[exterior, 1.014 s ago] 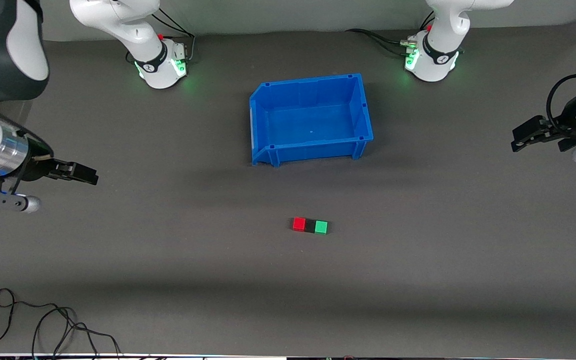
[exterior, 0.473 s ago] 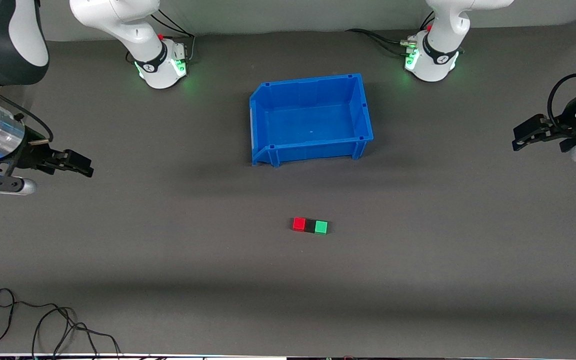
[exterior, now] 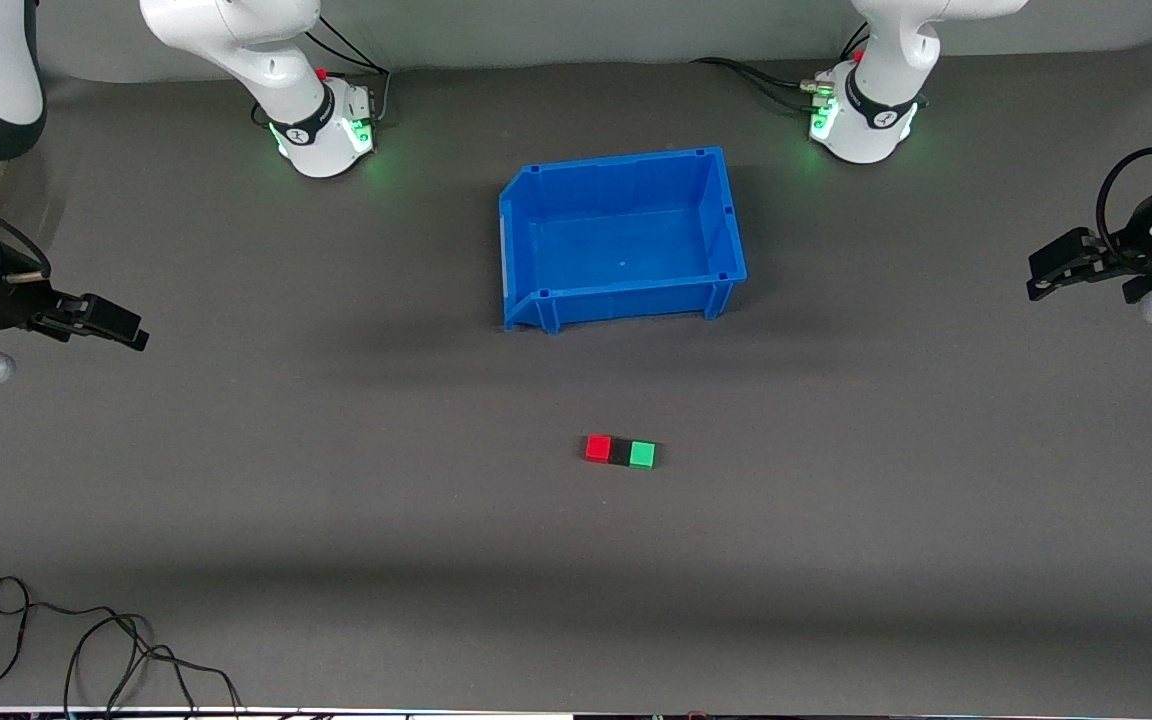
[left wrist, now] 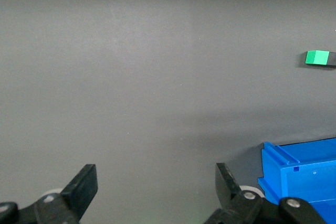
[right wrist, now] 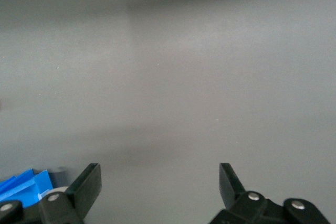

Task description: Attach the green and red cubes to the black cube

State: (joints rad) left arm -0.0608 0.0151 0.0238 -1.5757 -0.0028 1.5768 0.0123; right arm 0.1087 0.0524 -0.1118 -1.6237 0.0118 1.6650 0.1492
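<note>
A red cube (exterior: 597,448), a black cube (exterior: 620,452) and a green cube (exterior: 642,455) lie in one row on the table mat, touching, the black one in the middle. The green cube also shows in the left wrist view (left wrist: 317,57), with a sliver of the black cube (left wrist: 332,59) beside it. My left gripper (exterior: 1038,280) is open and empty above the mat at the left arm's end of the table. My right gripper (exterior: 126,335) is open and empty above the mat at the right arm's end.
An empty blue bin (exterior: 622,238) stands farther from the front camera than the cubes; its corner shows in both wrist views (left wrist: 302,179) (right wrist: 23,184). A black cable (exterior: 86,640) lies near the front edge at the right arm's end.
My right gripper has drawn back toward the right arm's end of the table. My left gripper has barely moved. The cubes have not moved.
</note>
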